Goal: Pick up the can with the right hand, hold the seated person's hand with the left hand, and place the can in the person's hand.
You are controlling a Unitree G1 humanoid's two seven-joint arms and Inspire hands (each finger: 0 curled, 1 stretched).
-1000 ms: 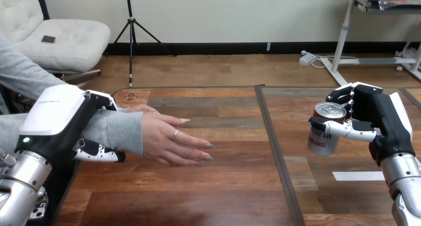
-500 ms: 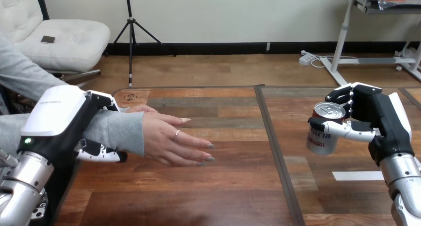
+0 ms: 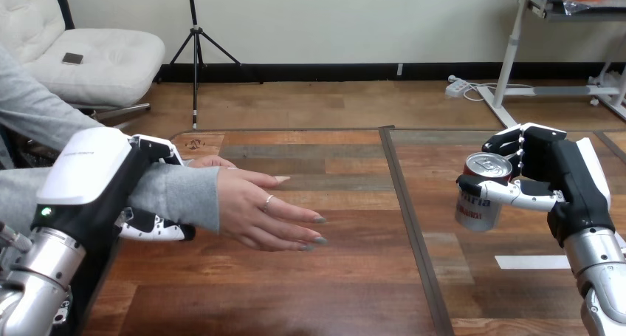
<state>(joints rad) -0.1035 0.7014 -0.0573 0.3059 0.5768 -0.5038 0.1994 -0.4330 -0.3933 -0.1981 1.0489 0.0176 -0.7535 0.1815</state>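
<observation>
1. Head view puts the silver drink can with a red band over the right part of the wooden table, about midway between its far and near edges. The can is held about upright.
2. Your right hand has the can. The thumb crosses the can's front, and the fingers curl round behind its rim.
3. A white strip of tape lies flat on the table, nearer the near edge than the can and just right of it.
4. A dark seam runs from the far edge to the near edge, just left of the can.
5. Left of that seam, well apart from the can, you see the person's hand. Its back faces up and its fingers stretch toward the can, over the table's left part.
6. Your left hand is closed round the person's forearm in its grey sleeve, by the table's left edge. The fingers wrap over the top, and the thumb is tucked beneath.
</observation>
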